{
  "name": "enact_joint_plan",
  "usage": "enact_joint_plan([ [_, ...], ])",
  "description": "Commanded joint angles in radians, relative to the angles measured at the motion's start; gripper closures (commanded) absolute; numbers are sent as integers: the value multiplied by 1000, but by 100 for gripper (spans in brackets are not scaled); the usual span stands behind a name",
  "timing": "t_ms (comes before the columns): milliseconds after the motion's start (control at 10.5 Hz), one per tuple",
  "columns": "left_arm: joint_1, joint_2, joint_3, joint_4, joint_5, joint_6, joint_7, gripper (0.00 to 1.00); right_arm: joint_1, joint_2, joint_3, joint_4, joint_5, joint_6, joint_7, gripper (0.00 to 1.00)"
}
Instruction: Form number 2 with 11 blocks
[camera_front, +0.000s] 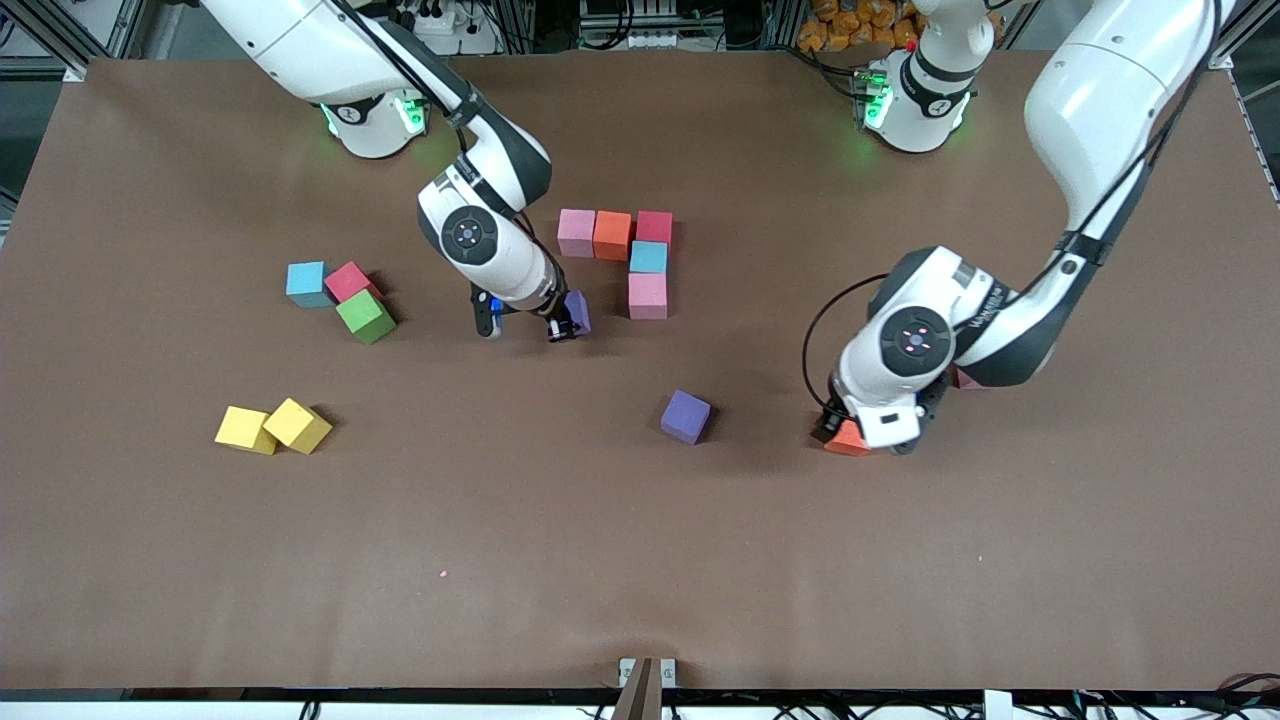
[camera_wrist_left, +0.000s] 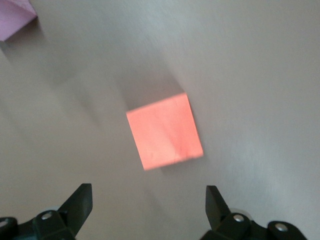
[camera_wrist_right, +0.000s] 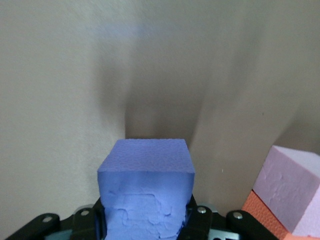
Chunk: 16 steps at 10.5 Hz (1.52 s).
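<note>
Right gripper (camera_front: 563, 325) carries a purple cube (camera_front: 577, 311), clamped, and should set it flush beside the pink cube (camera_front: 647, 295), while the left gripper (camera_front: 850, 432) hovers spread over an orange cube (camera_front: 847, 440).

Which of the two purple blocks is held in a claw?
The purple block clamped in the right claw, beside the pink block. The other purple block lies loose on the table, nearer the front camera.

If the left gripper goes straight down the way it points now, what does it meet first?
Most likely the orange cube: the left gripper is open and points down at it, over the table. The cube lies slightly ahead of the fingers, so one finger may touch the bare table first.
</note>
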<state>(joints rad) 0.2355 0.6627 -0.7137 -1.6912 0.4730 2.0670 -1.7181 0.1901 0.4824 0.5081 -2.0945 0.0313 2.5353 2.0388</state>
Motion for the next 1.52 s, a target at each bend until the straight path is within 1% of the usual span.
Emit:
enact_joint_plan([
  [0,47,-11,-7,-16,-14,45,-107,0,32,22,-5,28,9,16,90,86],
  [190,61,9,-6,-22,-7,85,-171,0,72,57,-7,86,7,16,177,85],
  [381,61,29,5,-27,-5,117,-210,0,89,74,-10,96,-7,16,205,85],
  [476,59,26,8,-56,-4,148,-243,0,89,80,-10,96,-5,16,208,84],
  [571,61,25,10,-99,21,201,-285,0,89,82,-10,94,-4,14,210,84],
  [762,61,28,28,-122,100,252,-394,0,89,84,-10,90,-4,14,238,84],
  [1048,64,34,31,-120,110,257,-400,0,88,87,-10,93,-4,19,258,85],
  [1238,51,43,52,-122,111,283,-400,0,89,94,-10,94,-2,39,261,85],
  [1429,47,61,59,-119,113,291,-400,0,89,97,-8,97,-2,39,270,84],
])
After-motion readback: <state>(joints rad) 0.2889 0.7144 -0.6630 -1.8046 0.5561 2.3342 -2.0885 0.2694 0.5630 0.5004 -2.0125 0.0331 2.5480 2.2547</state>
